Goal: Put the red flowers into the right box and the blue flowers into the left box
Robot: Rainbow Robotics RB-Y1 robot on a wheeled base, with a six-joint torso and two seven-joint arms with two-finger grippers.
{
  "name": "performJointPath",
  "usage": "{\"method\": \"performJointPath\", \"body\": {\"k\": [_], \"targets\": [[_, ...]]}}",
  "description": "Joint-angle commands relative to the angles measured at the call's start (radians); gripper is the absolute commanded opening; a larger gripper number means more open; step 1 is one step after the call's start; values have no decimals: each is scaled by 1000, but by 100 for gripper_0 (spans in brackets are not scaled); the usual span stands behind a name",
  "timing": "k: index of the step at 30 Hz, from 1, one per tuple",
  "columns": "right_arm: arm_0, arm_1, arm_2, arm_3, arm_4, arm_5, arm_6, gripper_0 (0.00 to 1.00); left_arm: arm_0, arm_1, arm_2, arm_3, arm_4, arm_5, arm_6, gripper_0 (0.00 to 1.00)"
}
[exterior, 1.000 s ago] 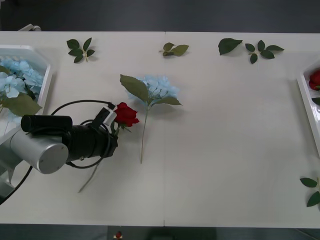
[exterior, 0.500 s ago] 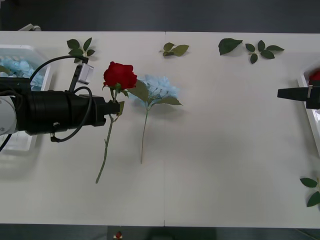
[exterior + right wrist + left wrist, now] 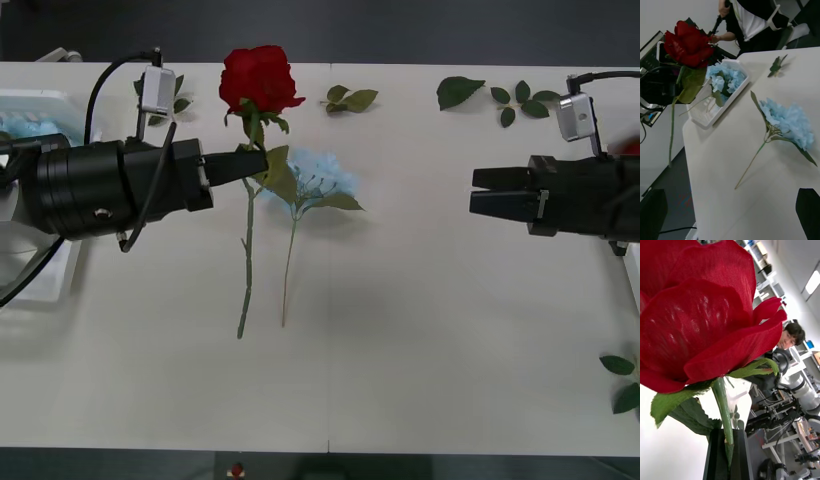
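My left gripper (image 3: 262, 162) clamps a red rose (image 3: 259, 77) by its stem above the table just left of centre, while my right gripper (image 3: 474, 191), fingers parted, faces it mid-table, seemingly for a handover toward the right box (image 3: 612, 190).

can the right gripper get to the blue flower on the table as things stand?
Probably yes. The right gripper is open and points across bare table at the blue flower. The red rose, pinched in the left gripper, hangs just beyond the blue flower, which may crowd the approach.
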Motion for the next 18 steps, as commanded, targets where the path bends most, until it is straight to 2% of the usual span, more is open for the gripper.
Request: {"method": "performJointPath", "body": {"k": [1,9,18], "targets": [[-27,37,-24,-40,-17,72,40,100,-35,-60,-37,-13,70,-76,-137,0],[-45,100,-26,-40,-25,195,55,100,-61,-134,-121,-13,131,-206,-259,0],[-45,193,-26,-54,32,212,71,100,-81,-226,-147,-13,131,-266,-285,0]]}}
